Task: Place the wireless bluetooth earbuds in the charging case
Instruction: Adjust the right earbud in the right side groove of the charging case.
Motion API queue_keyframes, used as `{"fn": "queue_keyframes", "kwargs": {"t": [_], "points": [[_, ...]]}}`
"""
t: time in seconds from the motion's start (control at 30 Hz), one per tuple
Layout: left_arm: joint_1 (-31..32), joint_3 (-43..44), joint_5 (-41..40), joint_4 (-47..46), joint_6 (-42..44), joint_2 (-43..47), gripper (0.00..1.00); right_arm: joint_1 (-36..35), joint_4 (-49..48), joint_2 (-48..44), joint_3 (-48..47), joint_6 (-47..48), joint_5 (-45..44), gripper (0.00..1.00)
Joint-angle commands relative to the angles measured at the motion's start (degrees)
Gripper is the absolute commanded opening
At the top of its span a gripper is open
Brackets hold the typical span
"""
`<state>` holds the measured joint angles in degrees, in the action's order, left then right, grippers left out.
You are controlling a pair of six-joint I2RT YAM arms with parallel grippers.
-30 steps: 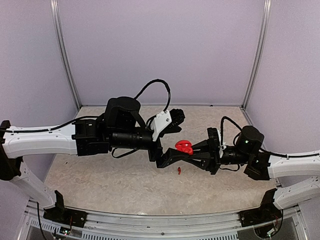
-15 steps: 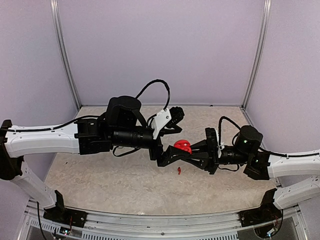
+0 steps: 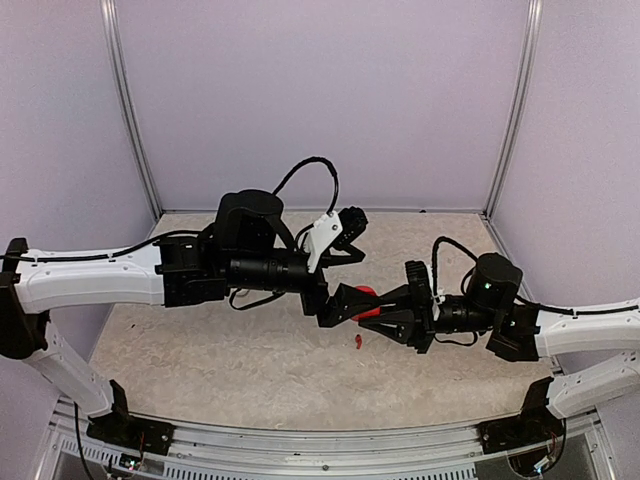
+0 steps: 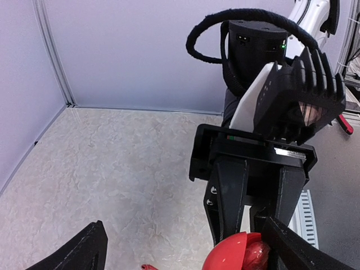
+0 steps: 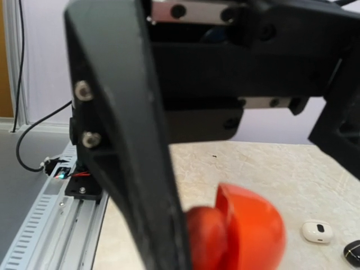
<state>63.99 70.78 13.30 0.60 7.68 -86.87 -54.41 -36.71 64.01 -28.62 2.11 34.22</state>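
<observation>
We see the right end effector (image 4: pixel 252 233) clamped on the open red case (image 4: pixel 239 256), holding it up off the counter (image 3: pixel 220 350). The left end effector (image 4: pixel 185 250) has its fingers spread wide apart, one on either side of the case, gripping nothing. A red earbud (image 3: pixel 358 341) lies on the counter just below the case in the top view, and neither arm touches it. We cannot tell whether another bud sits inside the case.

We judge the main risk to be contact between the arms. They meet nose to nose at the case, so a slightly misjudged move could knock it askew, snap its lid shut or push it out of the pinch. The case looks round and smooth, so it may twist under a nudge. The earbud is tiny against the fingers, and a clumsy pinch could flick it away from the case.

We can read no brand, label or writing anywhere.
</observation>
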Motion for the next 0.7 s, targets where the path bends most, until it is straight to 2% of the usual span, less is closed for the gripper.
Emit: {"fn": "queue_keyframes", "kwargs": {"t": [0.0,0.3,0.5,0.67], "points": [[-1.8,1.2,-3.0,0.2,0.2,-1.0,0.94,-1.4,-2.1,-0.8,-2.0,0.9,3.3,0.00],[-0.6,-2.2,3.6,-2.6,3.7,1.2,0.97,-1.3,-2.3,-1.4,-1.7,0.3,0.5,0.00],[0.8,-5.5,3.1,-5.4,6.8,4.6,0.99,-0.9,-2.5,-1.5,-1.0,-0.1,-2.0,0.00],[-0.4,-8.0,2.7,-8.8,4.5,7.3,0.99,-0.4,-1.1,-2.8,-0.3,1.0,-3.1,0.00]]}}
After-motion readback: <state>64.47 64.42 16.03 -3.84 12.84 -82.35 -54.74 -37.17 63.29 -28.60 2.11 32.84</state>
